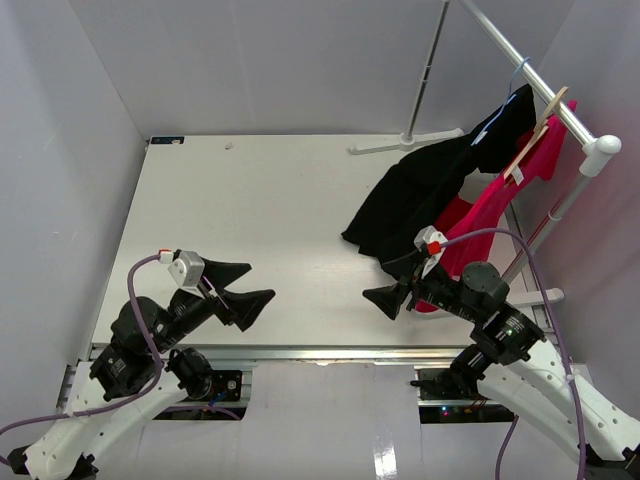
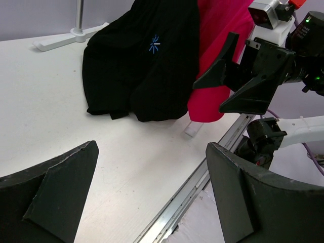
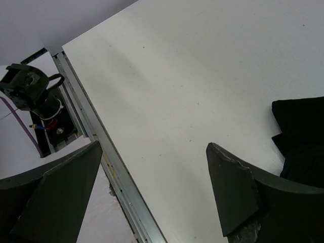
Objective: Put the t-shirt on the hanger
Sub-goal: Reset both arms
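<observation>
Lower left, your left claw [image 1: 258, 282] hovers spread and empty, well clear of the garments. Right of centre, your right claw [image 1: 385, 285] is spread too, gripping nothing. Upper right, the t-shirt [image 1: 420, 195] drapes from the hanger [image 1: 519, 72] on the rail [image 1: 492, 32], seemingly hung.

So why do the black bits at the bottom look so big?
Left wrist view: fingers of the left gripper sit right by the lens, so they loom large, slightly soft. Top view: even light, faint shadows, t-shirt too dark for folds.
</observation>
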